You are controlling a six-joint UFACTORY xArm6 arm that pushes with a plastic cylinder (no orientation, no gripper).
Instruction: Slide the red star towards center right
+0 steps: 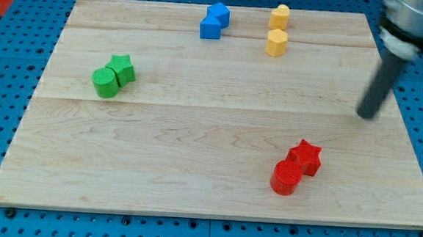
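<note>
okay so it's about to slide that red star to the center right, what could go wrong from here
1. The red star touches the red cylinder, so a push from the lower left would probably drag both along.
2. My tip sits up and to the right of the star, on the target side; it likely has to circle round first, and could nudge the star.
3. Center right lies near the board's edge; overshooting might tip the star off.

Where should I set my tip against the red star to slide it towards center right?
No grip here, just a push. The red star touches the red cylinder at its lower left, so that side is blocked. My tip sits up and right of it. Probably best to circle round and contact the star's bottom edge, pushing towards the view's top right.
</note>
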